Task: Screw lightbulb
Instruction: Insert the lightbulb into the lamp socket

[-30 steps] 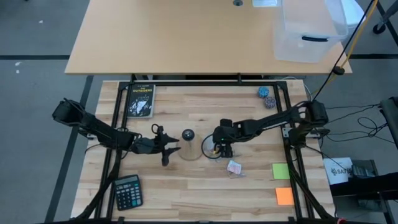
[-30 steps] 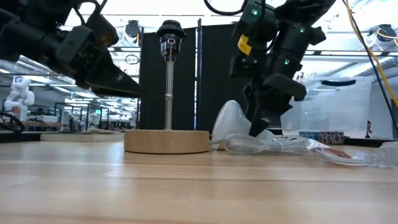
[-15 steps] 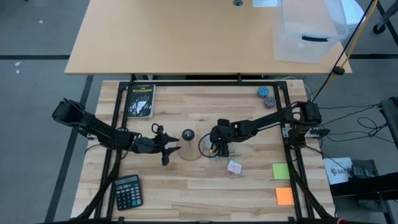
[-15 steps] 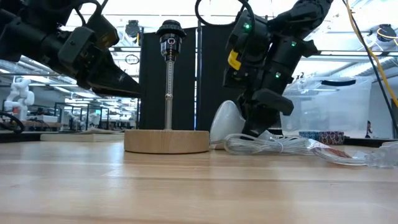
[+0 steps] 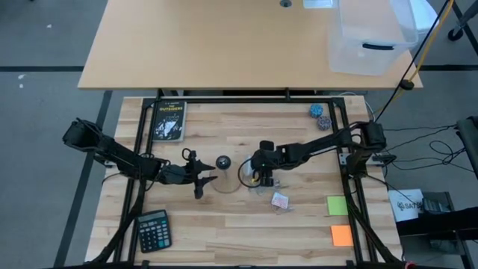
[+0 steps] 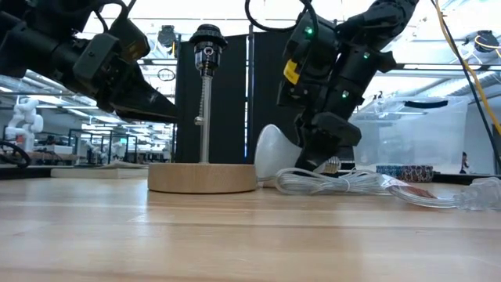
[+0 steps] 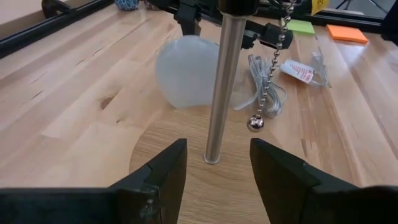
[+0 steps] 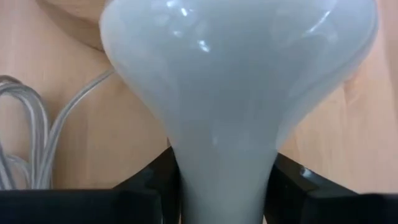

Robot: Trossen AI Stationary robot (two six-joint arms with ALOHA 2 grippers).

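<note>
My right claw (image 6: 317, 157) is down at the worktop (image 6: 250, 235), its fingers (image 8: 149, 180) pinching the narrow neck of the lightbulb (image 8: 239, 81) — the frosted dome lies ahead of them, just beside the lamp's round wooden base (image 6: 202, 177) and the coiled clear cord (image 6: 329, 182). My left claw (image 7: 214, 168) is spread, hovering before the metal lamp post (image 7: 224, 81) — gripping nothing.

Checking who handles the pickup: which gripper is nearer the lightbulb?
Right. The right gripper has its fingers around the lightbulb at its neck; the left gripper straddles the lamp pole, short of it.
</note>
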